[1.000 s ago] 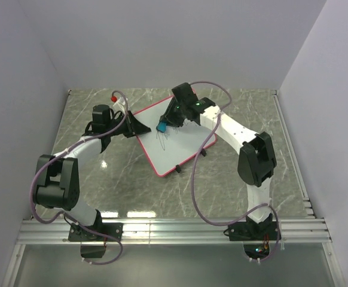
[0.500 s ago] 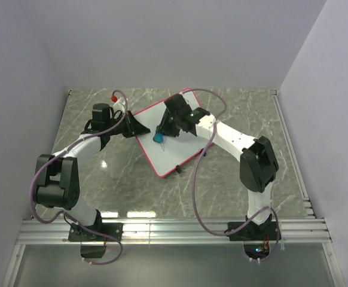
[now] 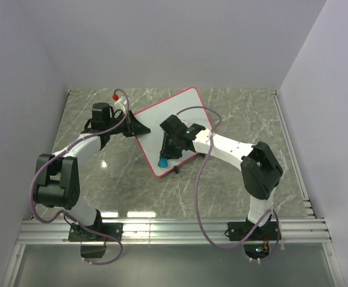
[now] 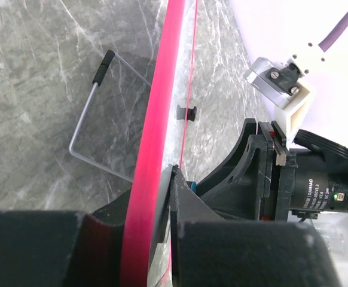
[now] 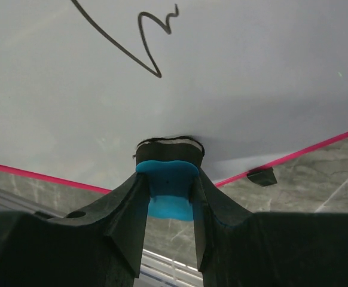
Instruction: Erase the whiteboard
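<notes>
— Where do we stand?
— Our right gripper [image 3: 164, 159], jaws clamped on the blue eraser [image 3: 162, 162], has swept from the middle of the whiteboard [image 3: 183, 107] down to its lower corner, centre of the overhead frame.
— Clean, then?
— Not quite, we judge. The right wrist view shows a black scribble [image 5: 144, 42] at upper left, behind the pad.
— And the board itself?
— It lies angled on the marble table [image 3: 240, 107], with our left gripper [image 3: 139, 127] closed on its pink rim [image 4: 156, 149] at the left edge.
— Room to move?
— The rim sits just below the eraser, so we have none downward. Open white lies toward the upper right.
</notes>
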Controlling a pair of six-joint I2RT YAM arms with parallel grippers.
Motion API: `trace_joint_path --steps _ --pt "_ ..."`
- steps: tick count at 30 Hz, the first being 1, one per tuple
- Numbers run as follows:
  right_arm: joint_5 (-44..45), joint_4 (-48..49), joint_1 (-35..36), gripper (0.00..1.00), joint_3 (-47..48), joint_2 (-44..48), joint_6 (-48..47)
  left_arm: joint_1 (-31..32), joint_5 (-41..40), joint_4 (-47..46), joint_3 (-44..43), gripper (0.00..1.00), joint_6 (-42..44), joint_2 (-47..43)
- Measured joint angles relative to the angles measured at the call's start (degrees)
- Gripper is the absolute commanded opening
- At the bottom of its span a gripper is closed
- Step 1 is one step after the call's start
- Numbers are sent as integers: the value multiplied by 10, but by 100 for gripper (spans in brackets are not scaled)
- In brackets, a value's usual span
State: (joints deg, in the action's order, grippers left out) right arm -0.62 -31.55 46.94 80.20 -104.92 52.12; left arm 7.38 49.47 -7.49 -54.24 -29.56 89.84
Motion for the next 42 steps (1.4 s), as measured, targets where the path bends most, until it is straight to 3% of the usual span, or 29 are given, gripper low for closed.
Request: trace_joint_path --steps 9,14,19,22,27,36,42 --pt "19 -148 -15 0 180 -76 -26 5 -3 -4 0 0 2 -2" --pt "17 -111 -84 0 271 -99 -9 12 -19 7 0 0 -14 -12" --pt "21 -58 -139 0 286 -112 -5 20 -37 26 -1 0 -16 -24" --pt "21 -6 -139 0 232 -96 -3 20 -47 52 -10 0 -28 -25" --pt "26 96 -123 0 56 -9 12 23 -56 87 -32 0 -28 -24" --pt "24 192 -33 0 -198 129 35 31 -68 116 -56 0 -14 -18" --pt "17 172 -31 0 -189 122 33 39 -74 107 -54 0 -4 -21"
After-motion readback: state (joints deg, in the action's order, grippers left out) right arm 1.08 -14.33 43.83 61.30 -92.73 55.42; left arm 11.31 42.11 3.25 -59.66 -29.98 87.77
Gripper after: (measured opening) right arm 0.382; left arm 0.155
